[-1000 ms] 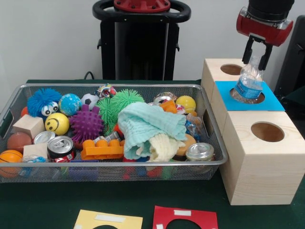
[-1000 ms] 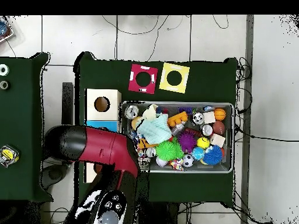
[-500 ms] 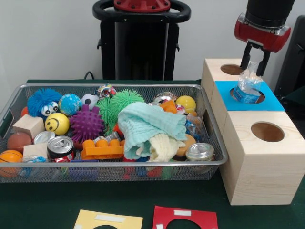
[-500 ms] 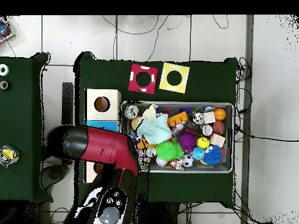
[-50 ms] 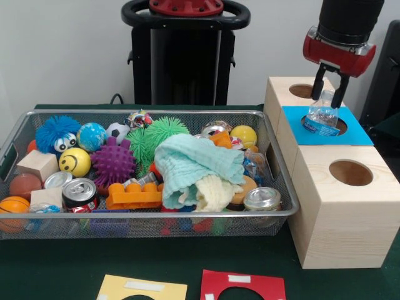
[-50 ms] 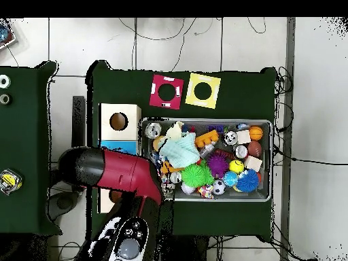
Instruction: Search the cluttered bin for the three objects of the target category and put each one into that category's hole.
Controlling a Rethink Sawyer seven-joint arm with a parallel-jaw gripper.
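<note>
A clear plastic water bottle (image 5: 322, 117) with a blue label stands upright, its lower part sunk into the round hole of the blue card (image 5: 357, 133) on the middle wooden box. My gripper (image 5: 329, 100) hangs straight above that hole, its two black fingers shut on the bottle's neck. The wire bin (image 5: 150, 113) to the left holds balls, cans, a glass jar (image 5: 262, 199), blocks and a pale green cloth (image 5: 199, 161). In the overhead view the red arm (image 6: 119, 173) covers the blue box and the gripper; the bin (image 6: 266, 123) lies to its right.
Two more wooden boxes flank the blue one, each with an open hole: the near one (image 5: 350, 172) and the far one (image 5: 302, 91). A red card (image 5: 244, 285) and a yellow card (image 5: 142, 289) lie on the green table in front of the bin.
The gripper has come down and slightly left with the bottle, which has sunk deeper into the blue card's hole. Nothing in the bin has moved.
</note>
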